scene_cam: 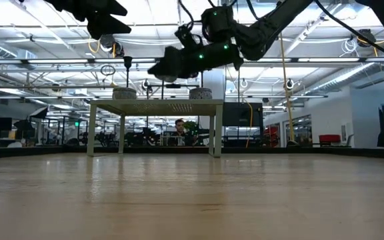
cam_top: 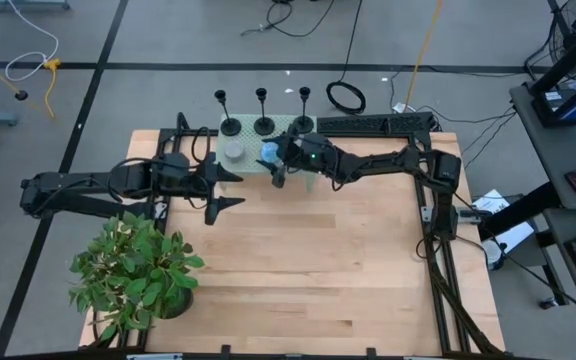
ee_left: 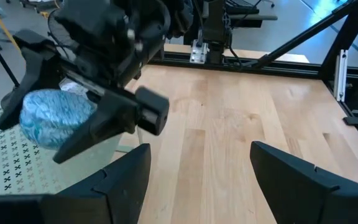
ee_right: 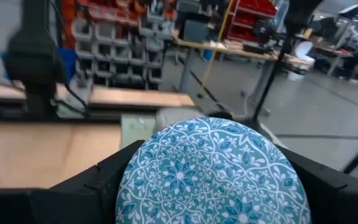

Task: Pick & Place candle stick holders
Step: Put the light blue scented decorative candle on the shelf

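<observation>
Three black candle stick holders [cam_top: 229, 125], [cam_top: 265, 124], [cam_top: 304, 122] stand on their disc bases in a row on a pale patterned stand [cam_top: 286, 128] at the table's far edge. My right gripper [cam_top: 272, 160] is just in front of them, shut on a round blue-and-white patterned object [ee_right: 210, 168], which also shows in the left wrist view [ee_left: 55, 115]. My left gripper [cam_top: 236, 188] is open and empty, a little left of and nearer than the right one. A pale round object [cam_top: 235, 153] rests on the stand beside the blue one. My right gripper pinches the blue patterned object between its two fingers [ee_left: 101, 127], one on each opposite side of its round body [ee_left: 79, 118]. The fingers come from the table's right, slanting down. The object is held above the stand's patterned top [ee_left: 5, 180].
A potted green plant [cam_top: 133, 270] stands at the near left corner. A black frame [cam_top: 438, 250] runs along the table's edges, and a long black bar [cam_top: 373, 125] lies at the far right. Bare wood [cam_top: 318, 260] spreads over the middle and near right.
</observation>
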`<action>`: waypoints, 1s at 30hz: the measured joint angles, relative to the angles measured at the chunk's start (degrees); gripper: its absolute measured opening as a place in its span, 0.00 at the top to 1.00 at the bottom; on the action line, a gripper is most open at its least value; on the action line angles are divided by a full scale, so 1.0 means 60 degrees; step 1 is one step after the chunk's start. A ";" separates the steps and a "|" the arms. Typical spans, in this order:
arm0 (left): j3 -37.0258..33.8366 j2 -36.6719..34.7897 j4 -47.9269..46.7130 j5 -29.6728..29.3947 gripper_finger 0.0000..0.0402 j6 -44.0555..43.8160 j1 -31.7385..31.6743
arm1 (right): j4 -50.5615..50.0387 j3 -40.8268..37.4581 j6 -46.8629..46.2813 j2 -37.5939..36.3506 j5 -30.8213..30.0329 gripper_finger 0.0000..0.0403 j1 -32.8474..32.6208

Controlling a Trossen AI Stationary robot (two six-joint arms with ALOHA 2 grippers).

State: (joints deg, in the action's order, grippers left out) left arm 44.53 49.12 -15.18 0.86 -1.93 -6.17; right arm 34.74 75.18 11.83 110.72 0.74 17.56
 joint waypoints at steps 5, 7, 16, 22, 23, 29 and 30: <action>0.0000 0.0000 0.0005 -0.0168 0.30 0.0001 0.0000 | -0.1692 0.1064 -0.0365 0.0010 0.0451 0.29 -0.0003; 0.0000 0.0000 0.0005 -0.0289 0.30 0.0041 -0.0004 | -0.2834 0.1816 -0.0216 0.0009 0.0392 0.29 -0.0004; 0.0004 0.0000 -0.0012 -0.0463 0.30 0.0280 0.0000 | -0.3629 0.2645 -0.0261 0.0885 0.0029 0.29 0.0015; 0.0007 0.0000 -0.0031 -0.0472 0.30 0.0275 0.0000 | -0.3559 0.2652 -0.0462 0.1325 -0.0588 0.29 0.0148; 0.0007 0.0000 -0.0031 -0.0474 0.30 0.0270 -0.0002 | -0.3473 0.2684 -0.0463 0.1401 -0.0616 0.29 0.0174; 0.0007 0.0000 -0.0113 -0.0437 0.30 0.0273 0.0007 | -0.3598 0.2655 -0.0401 0.1446 -0.0603 0.28 0.0270; 0.0007 0.0000 -0.0126 -0.0424 0.30 0.0276 0.0007 | -0.3604 0.2662 -0.0358 0.1446 -0.0599 0.27 0.0270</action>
State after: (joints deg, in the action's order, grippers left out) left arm 44.58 49.12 -15.93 -1.68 -0.28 -6.13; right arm 13.11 91.15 9.68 119.39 -2.85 19.18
